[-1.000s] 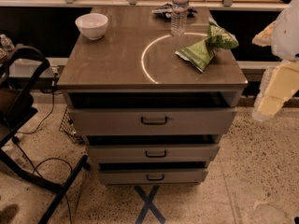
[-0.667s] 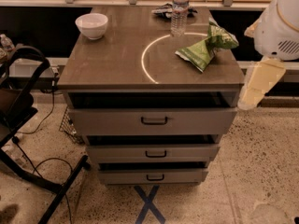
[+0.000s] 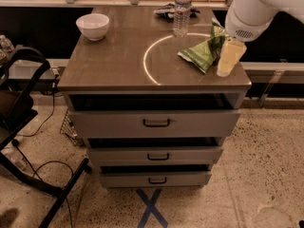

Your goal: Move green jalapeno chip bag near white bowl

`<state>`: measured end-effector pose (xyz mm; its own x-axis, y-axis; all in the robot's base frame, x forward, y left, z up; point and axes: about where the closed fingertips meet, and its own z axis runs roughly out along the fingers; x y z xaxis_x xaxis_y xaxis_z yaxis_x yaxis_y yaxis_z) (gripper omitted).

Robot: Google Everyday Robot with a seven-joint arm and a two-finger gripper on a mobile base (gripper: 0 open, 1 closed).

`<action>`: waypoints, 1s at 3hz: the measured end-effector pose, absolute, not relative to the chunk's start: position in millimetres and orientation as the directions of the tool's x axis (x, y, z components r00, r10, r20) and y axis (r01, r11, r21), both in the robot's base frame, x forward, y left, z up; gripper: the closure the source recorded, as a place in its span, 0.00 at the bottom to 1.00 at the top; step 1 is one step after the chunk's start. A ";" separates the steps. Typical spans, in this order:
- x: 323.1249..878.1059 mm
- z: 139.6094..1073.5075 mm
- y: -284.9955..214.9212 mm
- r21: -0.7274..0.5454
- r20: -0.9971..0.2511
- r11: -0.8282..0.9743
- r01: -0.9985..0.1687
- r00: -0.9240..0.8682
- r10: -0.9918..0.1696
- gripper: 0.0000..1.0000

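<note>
At the back-left corner of the cabinet top: white bowl, upright, with nothing next to it. Across the middle: bare brown surface marked with a pale arc, separating bowl from bag. Further right, at the back: clear water bottle, upright, with a dark crumpled wrapper just behind it. Right of the arc, toward the front-right edge: green jalapeno chip bag, lying crumpled on the surface, well apart from the bowl. Just beside the bag's right end, perhaps touching it: gripper, hanging pale below the white arm entering from the upper right. Cannot tell whether spread, closed, or already clamped on the foil. Judging from this layout: nothing of the move done so far; bag not lifted, not visibly held, resting on the side opposite its goal. Most likely the approach-to-grasp step. Left to do: secure the bag, carry it leftward across the top clear of the bottle, set it down close to the bowl, let go.
</note>
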<state>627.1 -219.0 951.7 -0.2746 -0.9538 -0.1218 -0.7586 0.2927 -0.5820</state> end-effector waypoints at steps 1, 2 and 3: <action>671.3 943.8 -216.5 -0.607 -0.112 0.288 -0.740 -0.279 -0.954 0.00; 671.3 943.8 -216.5 -0.607 -0.112 0.288 -0.740 -0.279 -0.954 0.00; 692.1 918.3 -217.5 -0.575 -0.112 0.336 -0.746 -0.335 -0.936 0.00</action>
